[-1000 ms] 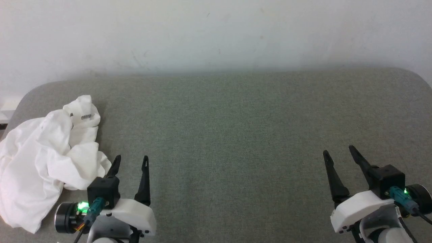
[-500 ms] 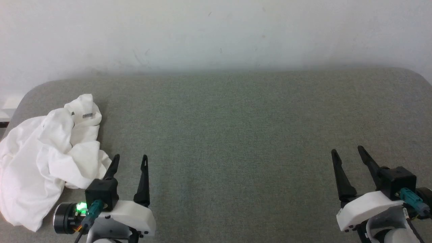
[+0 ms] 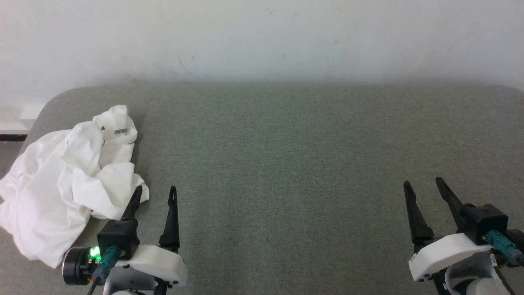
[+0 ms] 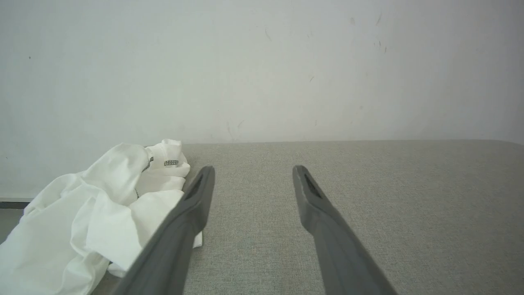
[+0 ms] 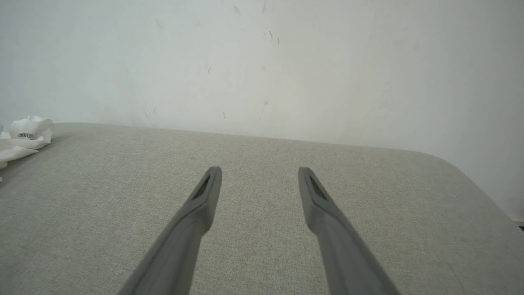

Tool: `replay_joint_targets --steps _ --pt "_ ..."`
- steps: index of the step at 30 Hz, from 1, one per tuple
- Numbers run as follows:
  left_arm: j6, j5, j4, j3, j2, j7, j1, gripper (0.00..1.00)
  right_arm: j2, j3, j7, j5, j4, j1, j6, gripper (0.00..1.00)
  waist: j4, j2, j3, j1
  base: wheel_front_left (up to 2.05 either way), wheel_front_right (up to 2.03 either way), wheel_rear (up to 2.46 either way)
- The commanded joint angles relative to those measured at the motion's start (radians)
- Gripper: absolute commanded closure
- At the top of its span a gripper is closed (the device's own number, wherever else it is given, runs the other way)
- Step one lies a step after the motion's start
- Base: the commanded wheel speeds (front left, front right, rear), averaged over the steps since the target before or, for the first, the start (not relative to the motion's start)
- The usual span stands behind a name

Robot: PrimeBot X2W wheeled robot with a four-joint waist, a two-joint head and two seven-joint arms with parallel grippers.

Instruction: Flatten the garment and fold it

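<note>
Garment (image 3: 69, 180) lies crumpled at the surface's (image 3: 286, 164) left edge, not yet flattened. Just beside it the left claw (image 3: 155, 189) hovers spread and empty; the right claw (image 3: 422, 181), also spread, sits near the right edge. Likely next: pinch a hem and drag it toward the middle.

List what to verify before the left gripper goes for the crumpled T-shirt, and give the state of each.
1. Left gripper open and holding nothing: ok.
2. Right gripper open and holding nothing: ok.
3. White T-shirt flattened: not ok. It lies crumpled in a heap at the left end of the grey table.
4. T-shirt wholly on the table: cannot tell. Its left side reaches the table's edge.
5. Left gripper apart from the fabric: ok. Its left finger overlaps the heap's near corner in the head view but hovers above it.
</note>
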Motion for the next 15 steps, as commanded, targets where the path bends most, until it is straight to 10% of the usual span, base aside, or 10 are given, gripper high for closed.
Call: replay_joint_targets --steps 1,15 --pt "-0.003 -0.003 -0.007 0.004 -0.001 -0.008 0.017 0.0 0.001 0.0 -0.011 0.011 0.003 -0.001 -0.001 0.0 0.009 -0.0001 0.002 0.0 0.0 0.0 0.0" --pt "0.002 -0.024 -0.013 0.003 -0.001 -0.038 0.03 0.0 0.001 0.019 -0.041 0.015 0.03 -0.005 -0.001 0.0 0.102 -0.0001 0.008 0.0 0.0 0.0 0.0"
